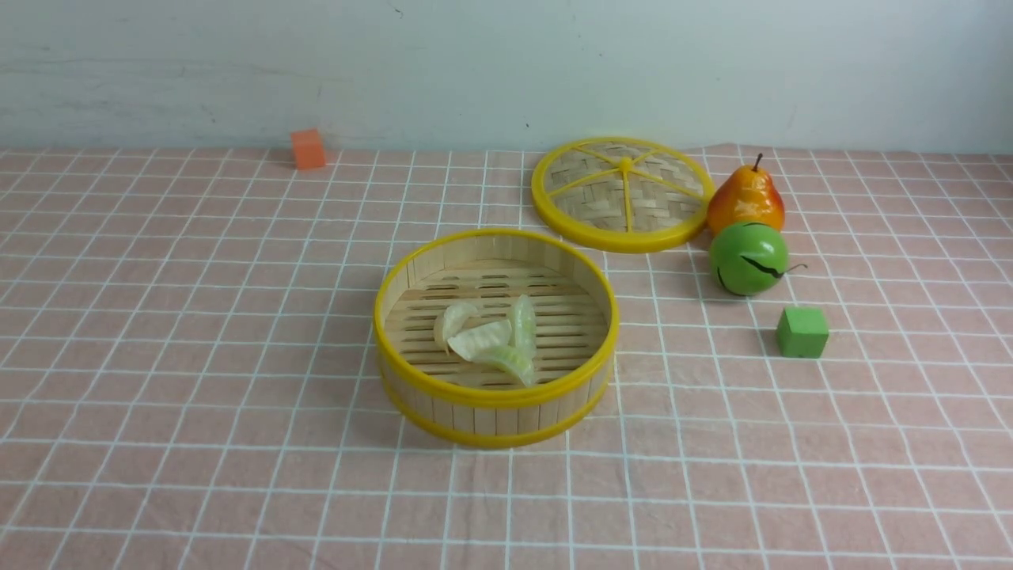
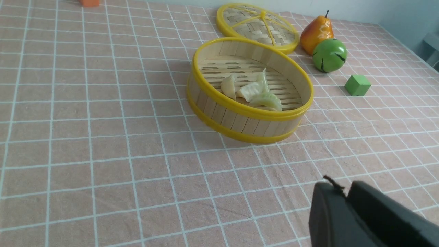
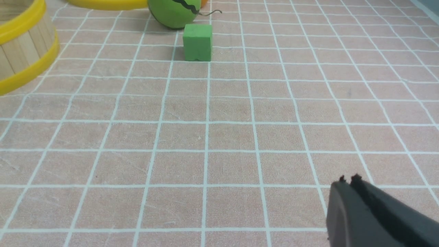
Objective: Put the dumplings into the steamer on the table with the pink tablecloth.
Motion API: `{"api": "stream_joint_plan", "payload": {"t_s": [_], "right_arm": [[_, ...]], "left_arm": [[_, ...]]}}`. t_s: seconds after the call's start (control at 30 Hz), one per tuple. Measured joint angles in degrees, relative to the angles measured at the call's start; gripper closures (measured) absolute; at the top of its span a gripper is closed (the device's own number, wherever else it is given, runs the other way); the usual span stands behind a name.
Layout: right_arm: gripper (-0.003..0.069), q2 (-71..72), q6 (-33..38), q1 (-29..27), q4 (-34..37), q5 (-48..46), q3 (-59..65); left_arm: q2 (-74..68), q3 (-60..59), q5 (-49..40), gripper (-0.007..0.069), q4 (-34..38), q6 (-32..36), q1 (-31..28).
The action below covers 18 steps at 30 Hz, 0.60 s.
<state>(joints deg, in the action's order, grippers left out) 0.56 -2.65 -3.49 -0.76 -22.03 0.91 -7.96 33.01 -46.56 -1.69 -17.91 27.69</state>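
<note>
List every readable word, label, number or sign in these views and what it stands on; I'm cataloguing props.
None: no view shows any text.
Round bamboo steamer with yellow rims: unmarked.
Flat woven yellow-rimmed lid: unmarked.
Green foam cube and orange cube: blank faces.
Green round fruit: only a black wavy line, not writing.

We see the round bamboo yellow-rimmed steamer (image 3: 20, 44) and green striped ball (image 3: 175, 13) cut off in right wrist view; its near wall hides pt of the slatted floor.

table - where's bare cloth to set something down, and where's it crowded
Free: the wide stretch left of the steamer up to the orange cube, and the near strip in front of it. Crowded: right rear, where lid, pear, green ball and green cube cluster.
</note>
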Motion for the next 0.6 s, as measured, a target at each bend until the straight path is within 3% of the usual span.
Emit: {"api": "stream_joint_plan", "payload": {"t_s": [0.43, 0.6], "right_arm": [[0.0645, 0.00, 0.00, 0.00, 0.00, -0.01, -0.02], [0.0638, 0.00, 0.00, 0.00, 0.00, -0.05, -0.02]], "left_arm": [[0.44, -4.81, 3.33, 0.0550, -0.06, -0.01, 0.00], [4.61, -14.90, 17.55, 0.0552, -2.39, -3.91, -2.14]]}}
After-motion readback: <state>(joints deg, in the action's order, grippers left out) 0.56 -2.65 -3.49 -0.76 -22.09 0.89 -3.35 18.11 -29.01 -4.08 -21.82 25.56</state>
